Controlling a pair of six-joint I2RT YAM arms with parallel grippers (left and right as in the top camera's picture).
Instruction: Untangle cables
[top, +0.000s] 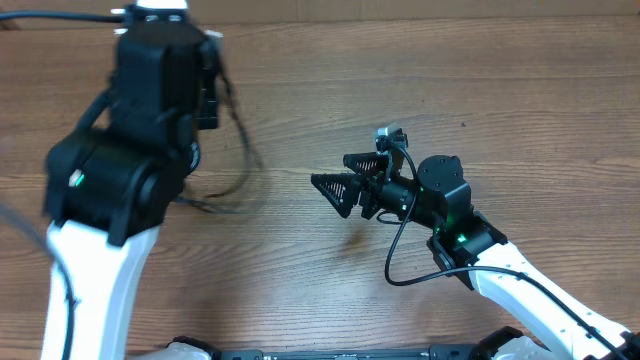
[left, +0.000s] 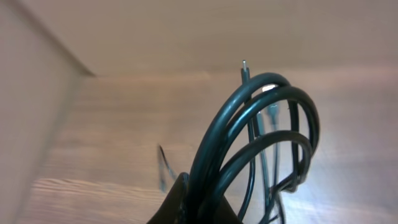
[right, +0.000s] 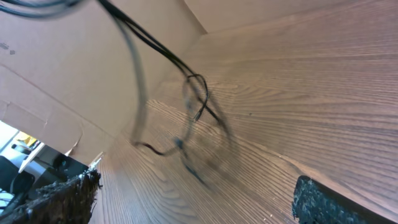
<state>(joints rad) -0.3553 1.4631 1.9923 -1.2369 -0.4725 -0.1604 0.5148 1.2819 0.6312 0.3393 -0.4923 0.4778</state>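
I am watching the left gripper (left: 186, 208) pinching the cables (left: 211, 140) together. Their black loops are arching up in front of its camera, with one silvery tip poking out on top. The bundle is hanging over the left part of the table (top: 400, 80), and its lowest strands seem to be clear of the wood. The right gripper (top: 332, 172) is hovering well apart to the right, jaws spread wide.

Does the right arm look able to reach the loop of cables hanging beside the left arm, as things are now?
Probably yes. The right gripper is open and points toward the cables across the table; nothing lies between them. The left arm stands close beside, so care is needed.
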